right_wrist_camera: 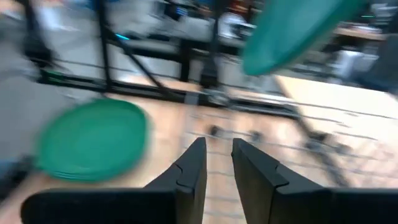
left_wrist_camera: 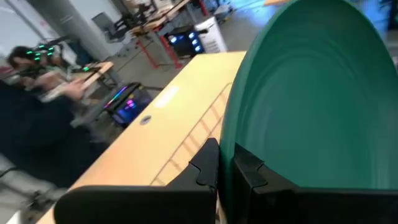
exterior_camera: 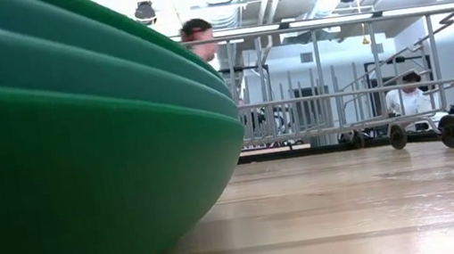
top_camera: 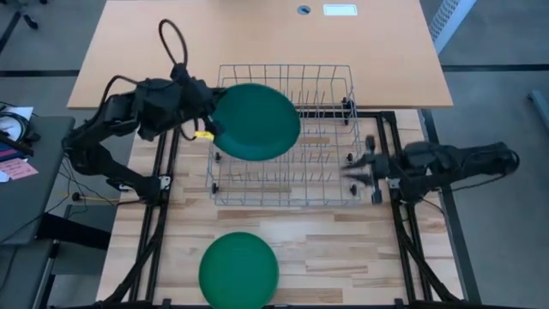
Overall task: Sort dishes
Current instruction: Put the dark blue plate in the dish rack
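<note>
- Left gripper (top_camera: 206, 130) pinches the round teal plastic plate (top_camera: 255, 121) by its rim above the wire dish rack (top_camera: 330, 190).
- The edge grip could let it swing and clip the tines.
- Right gripper (top_camera: 358, 168), narrowly parted and empty, moves fast at the rack's right.

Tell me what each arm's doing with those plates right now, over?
Left tool shut on teal plate, held above wire rack. Right tool empty at rack's right side. Green plate stack waits on table. Nothing in the way.

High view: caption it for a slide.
Left gripper holds a round teal plastic plate above the wire rack; green plates wait stacked below.
</note>
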You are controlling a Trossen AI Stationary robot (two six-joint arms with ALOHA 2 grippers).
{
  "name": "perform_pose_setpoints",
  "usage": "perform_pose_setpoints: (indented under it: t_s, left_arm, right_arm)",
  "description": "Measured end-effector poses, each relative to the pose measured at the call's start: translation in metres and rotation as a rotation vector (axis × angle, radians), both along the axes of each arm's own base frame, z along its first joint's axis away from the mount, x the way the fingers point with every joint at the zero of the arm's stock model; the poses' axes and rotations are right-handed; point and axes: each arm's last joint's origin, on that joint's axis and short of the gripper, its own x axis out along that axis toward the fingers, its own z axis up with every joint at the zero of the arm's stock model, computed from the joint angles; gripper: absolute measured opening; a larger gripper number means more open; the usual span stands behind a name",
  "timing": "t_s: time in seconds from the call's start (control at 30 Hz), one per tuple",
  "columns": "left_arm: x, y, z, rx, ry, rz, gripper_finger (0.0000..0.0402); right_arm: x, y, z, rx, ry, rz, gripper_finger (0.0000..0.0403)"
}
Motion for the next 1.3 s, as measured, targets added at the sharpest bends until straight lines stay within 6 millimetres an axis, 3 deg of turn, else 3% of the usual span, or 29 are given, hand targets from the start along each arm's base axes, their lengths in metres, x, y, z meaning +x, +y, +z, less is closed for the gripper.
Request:
perform_pose_setpoints:
  t_s: [0.17,0.33,0.47,0.6,0.73,1.03,1.3]
  left_arm:
    - [0.012,0.011,-0.011,-0.003,0.089,0.053,0.0002]
    - [0.037,0.025,-0.025,0.000,0.120,0.173,0.0002]
    - [0.056,0.040,-0.035,0.026,0.153,0.264,0.0002]
    - [0.060,0.051,-0.039,-0.009,0.103,0.346,0.0002]
    - [0.057,0.059,-0.034,-0.065,-0.007,0.366,0.0002]
    - [0.048,0.074,-0.036,-0.176,-0.068,0.385,0.0002]
    - [0.049,0.075,-0.035,-0.336,-0.253,0.386,0.0002]
  right_arm:
    - [-0.012,-0.026,0.000,-0.107,0.032,-0.170,0.0080]
    - [-0.017,-0.049,-0.004,-0.125,0.086,-0.341,0.0080]
    - [-0.022,-0.063,-0.011,0.006,0.110,-0.487,0.0080]
    - [-0.023,-0.072,-0.029,0.176,0.145,-0.579,0.0080]
    - [-0.017,-0.075,-0.037,0.350,0.127,-0.543,0.0080]
    - [0.006,-0.082,-0.024,0.573,-0.097,-0.424,0.0080]
    - [0.010,-0.076,-0.011,0.761,-0.165,-0.227,0.0080]
